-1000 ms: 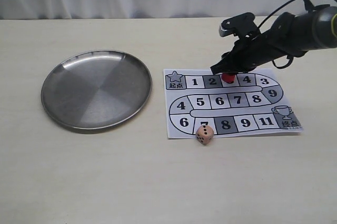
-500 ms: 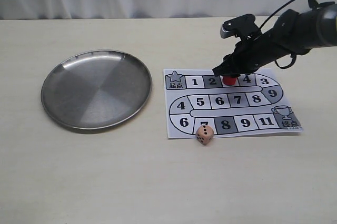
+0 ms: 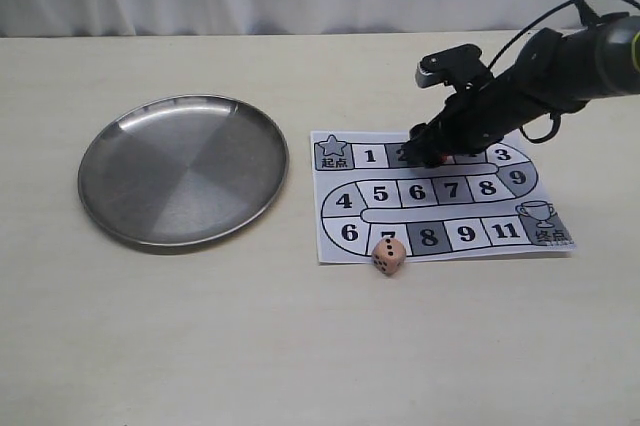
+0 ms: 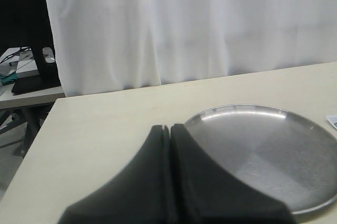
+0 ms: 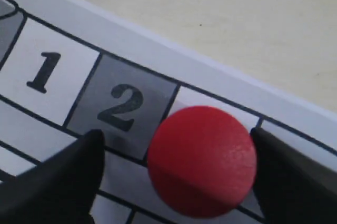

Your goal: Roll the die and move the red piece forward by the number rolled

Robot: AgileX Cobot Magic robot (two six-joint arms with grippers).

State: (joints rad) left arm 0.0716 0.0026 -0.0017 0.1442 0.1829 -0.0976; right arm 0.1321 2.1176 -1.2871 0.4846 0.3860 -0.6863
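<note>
Nearby, die [image 3: 389, 256] at edge of board [image 3: 331, 245]

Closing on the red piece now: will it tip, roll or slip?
Probably stable: the red piece stands upright on its flat end, so it should not roll unless knocked over. It looks smooth and rigid, so it may slip in the right tool; grip it squarely. The thin paper board beneath may shift.

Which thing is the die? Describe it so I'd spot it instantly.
Beside the round steel plate lies a paper game board of numbered squares. At its edge by square 7 sits the die, a small pale cube with dark pips; nothing else there is cube-shaped.
</note>
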